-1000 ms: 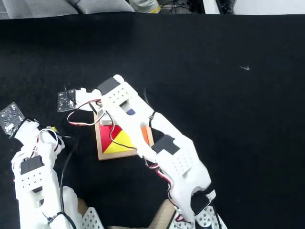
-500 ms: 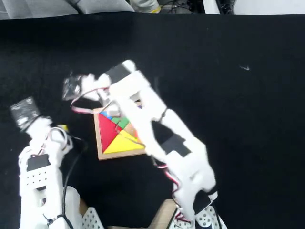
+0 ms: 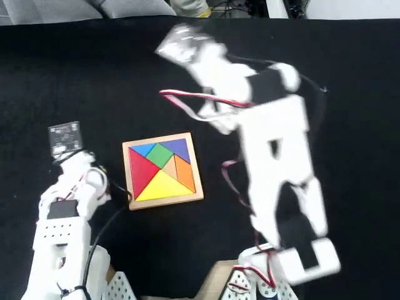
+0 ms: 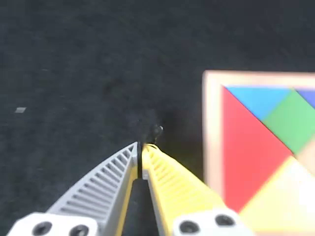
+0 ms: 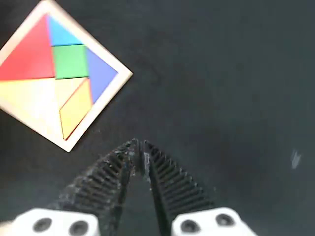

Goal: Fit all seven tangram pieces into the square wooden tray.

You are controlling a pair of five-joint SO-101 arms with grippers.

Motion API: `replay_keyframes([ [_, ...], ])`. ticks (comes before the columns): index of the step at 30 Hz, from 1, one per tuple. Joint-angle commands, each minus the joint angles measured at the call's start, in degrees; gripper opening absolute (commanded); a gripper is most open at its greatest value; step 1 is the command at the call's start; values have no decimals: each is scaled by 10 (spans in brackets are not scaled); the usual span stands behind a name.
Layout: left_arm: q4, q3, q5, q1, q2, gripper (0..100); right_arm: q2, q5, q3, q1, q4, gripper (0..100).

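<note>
The square wooden tray lies on the black cloth left of centre, packed with coloured tangram pieces: red, yellow, blue, green and orange. The left wrist view has the tray's rim close beside my left gripper, which is shut and holds nothing. In the high view that arm stands just left of the tray. My right gripper is shut and bare, raised over dark cloth away from the tray. Its arm rises at the right of the tray.
Black cloth covers the whole table, with open room to the right and the far side. A red and white cable hangs from the right arm. The arms' bases sit at the near edge.
The right arm has lifted off the tray and swung up and to the right, uncovering the filled tray. The left arm has shifted slightly toward the tray.
</note>
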Motion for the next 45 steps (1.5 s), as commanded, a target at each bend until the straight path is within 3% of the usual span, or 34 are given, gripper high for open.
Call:
replay_keyframes([
  [1, 48, -99, -3, 74, 40, 29, -124, -125, 209, 76, -79, 11],
  [7, 55, -190, -4, 51, 193, 29, -238, -156, 567, 122, -324, 11],
  [11, 55, -264, -3, 41, 295, 29, -296, -195, 712, 122, -453, 11],
  [29, 55, -490, -2, 147, 596, 30, -319, -199, 836, 141, -585, 11],
  [38, 62, -515, -2, 156, 615, 30, -319, -178, 843, 141, -596, 11],
  [45, 170, -520, -4, 120, 520, 30, -320, -179, 843, 155, -596, 11],
])
